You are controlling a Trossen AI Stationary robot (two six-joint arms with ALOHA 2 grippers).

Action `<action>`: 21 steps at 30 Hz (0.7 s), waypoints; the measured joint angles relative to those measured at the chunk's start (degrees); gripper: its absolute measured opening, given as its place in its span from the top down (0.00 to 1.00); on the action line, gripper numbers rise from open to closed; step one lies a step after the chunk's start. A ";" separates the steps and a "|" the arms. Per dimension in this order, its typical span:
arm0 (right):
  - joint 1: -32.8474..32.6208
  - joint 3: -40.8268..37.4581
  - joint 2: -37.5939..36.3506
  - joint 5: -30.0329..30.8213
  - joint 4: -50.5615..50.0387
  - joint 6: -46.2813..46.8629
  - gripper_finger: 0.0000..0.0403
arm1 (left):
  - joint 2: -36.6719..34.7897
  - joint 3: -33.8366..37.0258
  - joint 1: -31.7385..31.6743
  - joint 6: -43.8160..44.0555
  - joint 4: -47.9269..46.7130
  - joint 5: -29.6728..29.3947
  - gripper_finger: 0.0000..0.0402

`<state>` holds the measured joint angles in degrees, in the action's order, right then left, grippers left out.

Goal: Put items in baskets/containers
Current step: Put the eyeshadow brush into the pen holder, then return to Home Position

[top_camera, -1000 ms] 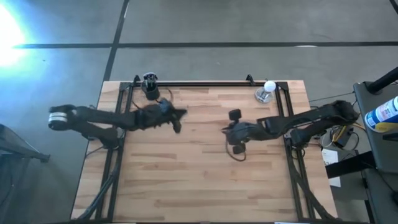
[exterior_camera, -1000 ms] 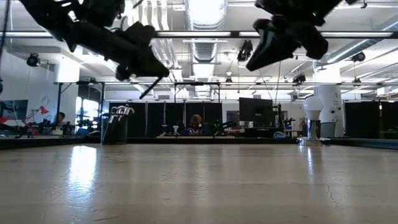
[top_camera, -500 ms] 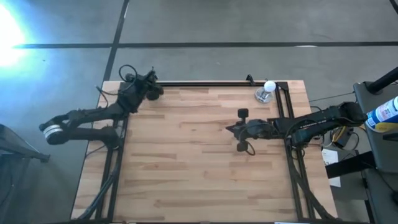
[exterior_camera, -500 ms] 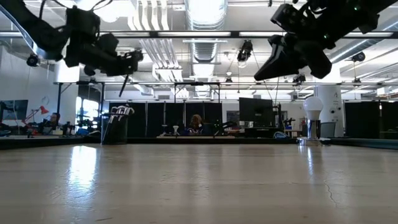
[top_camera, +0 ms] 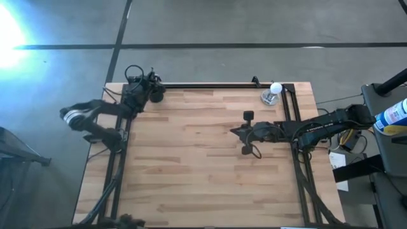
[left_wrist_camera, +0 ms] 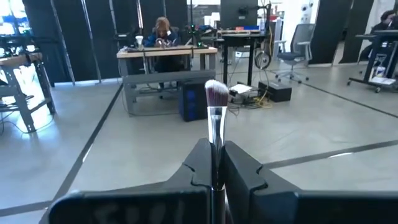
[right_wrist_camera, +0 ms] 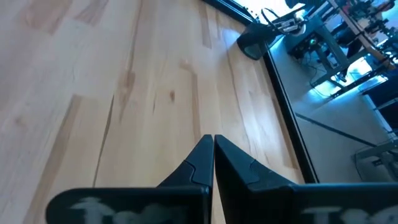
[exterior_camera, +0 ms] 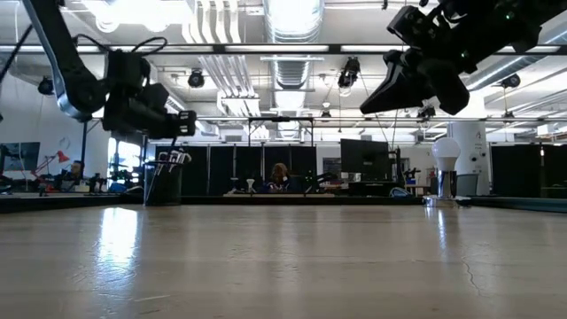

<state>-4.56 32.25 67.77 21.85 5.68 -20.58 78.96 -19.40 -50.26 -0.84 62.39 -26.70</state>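
Observation:
My left gripper (top_camera: 151, 91) hovers at the table's far left corner, shut on a thin brush (left_wrist_camera: 216, 118) with a silver ferrule and a pale bristle tip. In the low view it (exterior_camera: 180, 124) hangs just above the small black cup (exterior_camera: 163, 186), which stands upright on the table. Several pale-tipped sticks (exterior_camera: 175, 158) stand in the cup. From above, the arm hides most of the cup. My right gripper (top_camera: 239, 131) is shut and empty, raised above the table's right half (right_wrist_camera: 213, 152). My left gripper pinches the brush between its two fingers (left_wrist_camera: 199, 165), on the stem just below the silver ferrule (left_wrist_camera: 216, 146). The brush lies across the fingers, its bristle head (left_wrist_camera: 216, 93) sticking up above the fingertips. It is lifted clear and roughly upright, its handle pointing down toward the cup.
A white bulb-shaped object on a base (top_camera: 273, 93) stands at the far right corner (exterior_camera: 446, 164). Black frame rails (top_camera: 210, 85) run along the far and side edges. Bare wood (top_camera: 191, 165) spans the middle and near part of the table.
My left gripper has carried the brush from left of the table's middle to the far left corner, over the cup, and has turned from slanting down to about level. My right gripper has drawn slightly toward the right edge, then held still.

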 joint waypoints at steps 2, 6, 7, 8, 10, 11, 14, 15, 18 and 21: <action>0.00 -0.02 0.00 0.02 -0.14 0.11 0.98 | 2.86 0.00 0.00 0.02 2.99 -0.07 0.96; -0.02 -0.02 0.00 0.02 -0.38 0.92 0.98 | 6.11 0.06 0.11 1.99 3.43 -0.15 0.92; -0.02 -0.02 0.00 0.02 -0.41 0.92 0.98 | 6.47 0.18 0.12 2.62 3.29 -0.19 0.90; -0.02 -0.02 0.00 0.02 -0.40 0.91 0.98 | 6.65 0.31 0.16 3.33 3.05 -0.20 0.87; -0.02 -0.02 0.00 0.05 -0.38 0.90 0.98 | 6.57 0.80 0.22 3.74 2.90 -0.20 0.82; -0.02 -0.02 0.00 0.07 -0.40 0.90 0.98 | 6.21 1.14 0.22 3.74 2.57 -0.30 0.81; -0.02 -0.03 0.00 0.15 -0.39 1.10 0.98 | 4.02 2.56 0.34 3.78 1.48 -0.42 0.77; -0.02 -0.11 0.00 0.15 -0.36 1.11 0.98 | 3.06 3.17 0.44 3.82 1.20 -0.40 0.76; -0.02 -0.45 0.00 0.17 -0.39 1.85 0.98 | -1.43 5.41 1.22 4.42 -1.29 -0.44 0.75; -0.02 -0.92 0.00 0.10 -0.28 3.46 0.98 | -8.30 7.00 3.23 5.38 -5.91 0.63 0.76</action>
<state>-4.58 31.33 67.77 21.94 5.41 -17.12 70.66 -12.40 -47.03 4.54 56.48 -26.06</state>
